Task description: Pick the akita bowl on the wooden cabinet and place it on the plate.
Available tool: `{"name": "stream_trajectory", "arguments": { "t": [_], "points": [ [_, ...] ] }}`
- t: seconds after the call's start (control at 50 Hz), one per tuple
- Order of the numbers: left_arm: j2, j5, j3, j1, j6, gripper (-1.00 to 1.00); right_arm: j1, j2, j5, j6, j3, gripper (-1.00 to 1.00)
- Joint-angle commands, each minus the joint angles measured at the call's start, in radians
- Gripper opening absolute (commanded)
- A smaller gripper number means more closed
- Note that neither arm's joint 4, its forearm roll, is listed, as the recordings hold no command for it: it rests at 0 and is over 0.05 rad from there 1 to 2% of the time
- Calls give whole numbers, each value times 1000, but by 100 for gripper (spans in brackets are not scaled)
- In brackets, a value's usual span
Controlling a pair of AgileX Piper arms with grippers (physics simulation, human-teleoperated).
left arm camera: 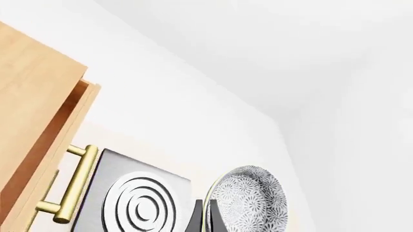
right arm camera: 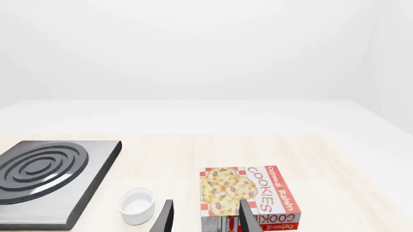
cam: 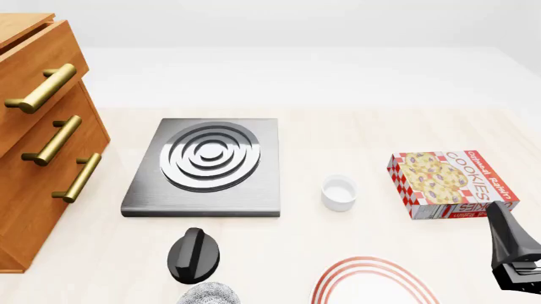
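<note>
My left gripper (left arm camera: pixel 206 221) is shut on the rim of the akita bowl (left arm camera: pixel 250 203), a black-and-white speckled bowl held tilted on its side. In the front view another bowl (cam: pixel 210 295) shows only partly at the bottom edge, below the stove's black knob and left of the plate (cam: pixel 372 278). The plate is white with red rings and is cut off by the frame's bottom. The wooden cabinet (cam: pixel 34 158) stands at the far left, its top drawer slightly open (left arm camera: pixel 45 125). My right gripper (right arm camera: pixel 205 220) is open and empty, near the table's right front (cam: pixel 507 247).
A grey stove slab with silver rings (cam: pixel 207 166) lies in the middle, right of the cabinet. A small white cup (cam: pixel 338 192) stands between the slab and a cookies box (cam: pixel 450 183). Brass drawer handles (cam: pixel 52 140) jut out from the cabinet front.
</note>
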Motion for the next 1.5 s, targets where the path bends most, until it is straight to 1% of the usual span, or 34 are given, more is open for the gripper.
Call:
{"name": "stream_trajectory", "arguments": {
  "t": [0.02, 0.5, 0.88, 1.16, 1.28, 1.5],
  "points": [
    [-17, 19, 0, -58, 25, -100, 0, 0, 0, 0, 0, 100],
    [-4, 51, -7, -184, 78, -100, 0, 0, 0, 0, 0, 100],
    [25, 49, 17, -283, 106, -100, 0, 0, 0, 0, 0, 100],
    [42, 43, 18, -313, 121, -100, 0, 0, 0, 0, 0, 100],
    [47, 34, 32, -326, 119, -100, 0, 0, 0, 0, 0, 100],
    [79, 4, 67, -375, 114, -100, 0, 0, 0, 0, 0, 100]
  ]
}}
